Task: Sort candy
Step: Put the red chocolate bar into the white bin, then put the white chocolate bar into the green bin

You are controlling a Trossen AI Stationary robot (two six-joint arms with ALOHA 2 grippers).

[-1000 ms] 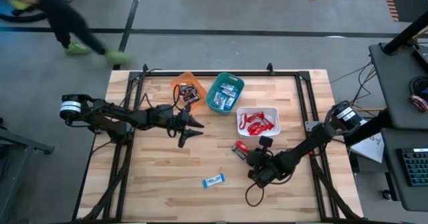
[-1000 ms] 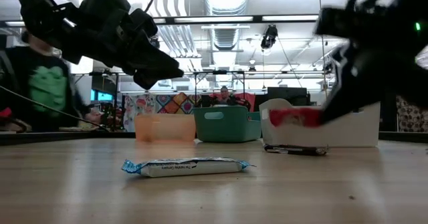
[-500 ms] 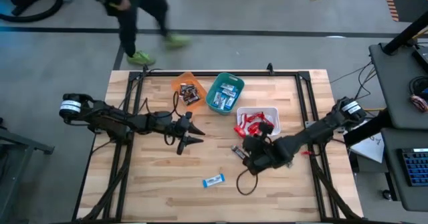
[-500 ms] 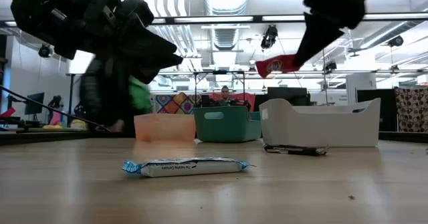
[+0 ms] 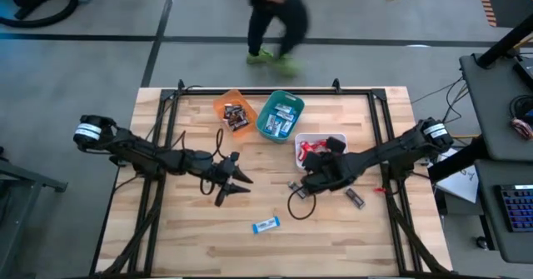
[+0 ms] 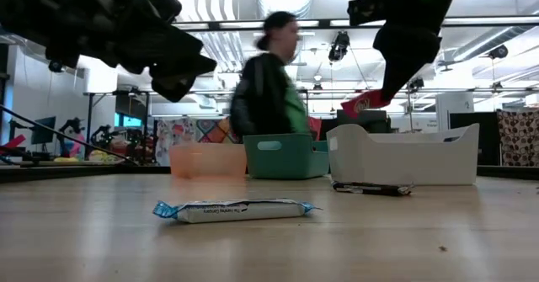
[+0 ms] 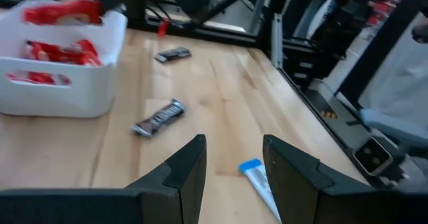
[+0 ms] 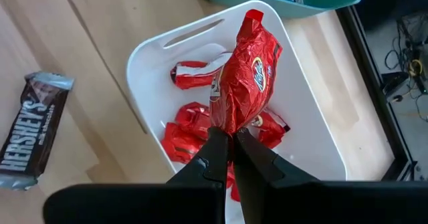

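The high view looks straight down on the table (image 5: pixel 200 221); the low view faces level across it. Both share the white bin (image 5: pixel 321 137), which each wrist view sees close.

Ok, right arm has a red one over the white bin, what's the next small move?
Probably open the right gripper and drop it: the red candy hangs pinched above the white bin, which already holds other red candies.
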